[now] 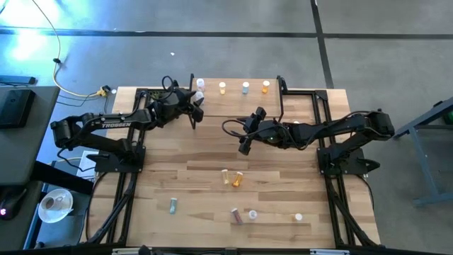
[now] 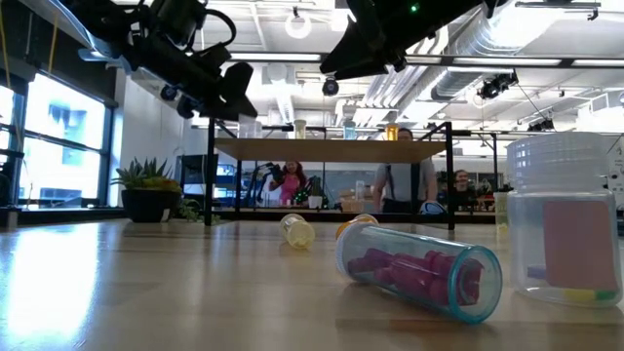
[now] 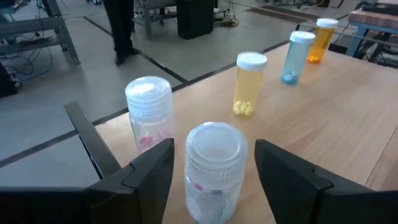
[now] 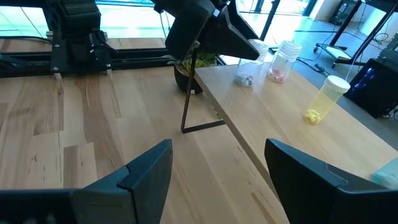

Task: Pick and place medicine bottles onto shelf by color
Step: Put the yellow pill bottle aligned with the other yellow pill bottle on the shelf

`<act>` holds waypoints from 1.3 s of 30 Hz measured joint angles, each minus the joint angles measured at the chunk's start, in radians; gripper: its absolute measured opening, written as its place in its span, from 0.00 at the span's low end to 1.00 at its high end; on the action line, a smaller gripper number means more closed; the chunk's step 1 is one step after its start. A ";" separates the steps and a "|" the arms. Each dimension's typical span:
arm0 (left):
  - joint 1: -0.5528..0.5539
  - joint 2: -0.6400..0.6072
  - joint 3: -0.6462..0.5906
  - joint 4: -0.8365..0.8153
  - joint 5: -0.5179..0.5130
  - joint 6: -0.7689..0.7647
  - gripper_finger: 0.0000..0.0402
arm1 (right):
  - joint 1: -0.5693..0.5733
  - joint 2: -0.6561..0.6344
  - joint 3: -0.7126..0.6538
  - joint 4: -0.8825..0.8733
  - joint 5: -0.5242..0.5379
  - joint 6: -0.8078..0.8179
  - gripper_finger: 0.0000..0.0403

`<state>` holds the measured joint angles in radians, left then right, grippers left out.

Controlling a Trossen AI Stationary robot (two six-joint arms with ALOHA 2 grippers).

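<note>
A clear bottle (image 3: 214,165) is bracketed by the left hand (image 1: 197,106), fingers spread wide, at the shelf's (image 1: 233,106) ten o'clock end, seemingly just set beside its matching clear neighbour (image 3: 149,112). The right hand (image 1: 245,145) is hung open and empty mid-desk, probably awaiting the bottles lying at six o'clock (image 1: 237,178).

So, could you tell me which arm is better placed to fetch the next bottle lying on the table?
Probably the right. Its hand hangs open and empty over the table, nearer the lying bottles. The left hand is at the shelf, open around a clear bottle standing there.
</note>
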<state>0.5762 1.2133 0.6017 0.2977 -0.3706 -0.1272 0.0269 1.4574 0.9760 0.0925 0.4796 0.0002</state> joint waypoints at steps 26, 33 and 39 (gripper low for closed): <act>-0.080 -0.219 0.001 -0.019 0.256 0.023 0.54 | 0.001 -0.200 0.001 -0.328 0.079 0.138 0.61; -0.196 -0.229 0.001 -0.050 0.285 0.026 0.54 | 0.002 -0.306 0.001 -0.534 0.123 0.251 0.61; -0.298 -0.229 0.001 -0.082 0.284 0.026 0.54 | 0.005 -0.399 0.000 -0.731 0.165 0.364 0.61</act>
<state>0.2787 0.9848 0.6029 0.2161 -0.0864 -0.1011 0.0319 1.0585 0.9762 -0.6385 0.6450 0.3642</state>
